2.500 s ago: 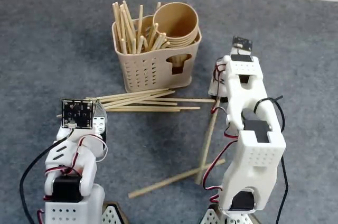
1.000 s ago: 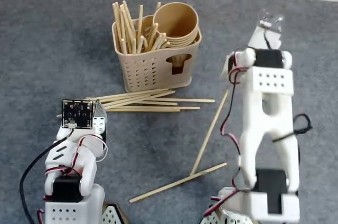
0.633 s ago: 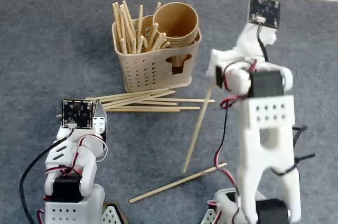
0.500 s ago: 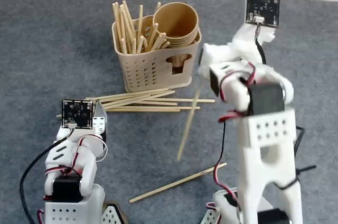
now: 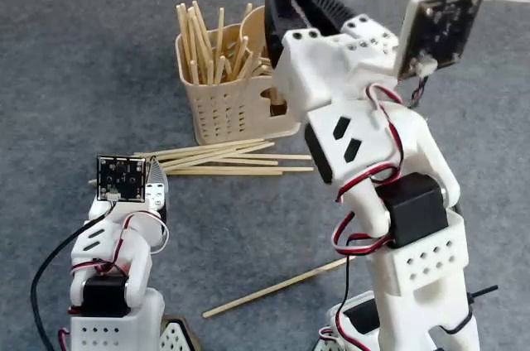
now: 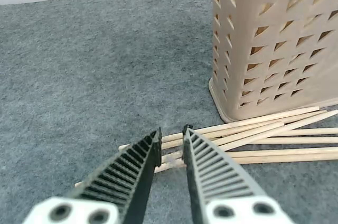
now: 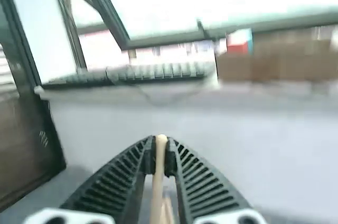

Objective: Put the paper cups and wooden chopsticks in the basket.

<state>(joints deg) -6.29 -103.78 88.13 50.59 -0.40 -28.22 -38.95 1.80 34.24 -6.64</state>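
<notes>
The right arm (image 5: 389,202) stands tall on the right, its wrist bent over toward the far left. The right gripper (image 7: 158,142) is held high and points to the far side, jaws pinched on a chopstick (image 7: 157,187). The left arm (image 5: 108,268) sits folded low at the near left, with the left gripper (image 6: 171,133) angled down at the table, jaws a little apart

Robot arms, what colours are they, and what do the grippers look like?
The left arm and right arm are chunky white plastic with black motor blocks and looping red and black cables. Each carries a dark square circuit board. The left gripper and right gripper are black and pointed, with zigzag ridges.
</notes>
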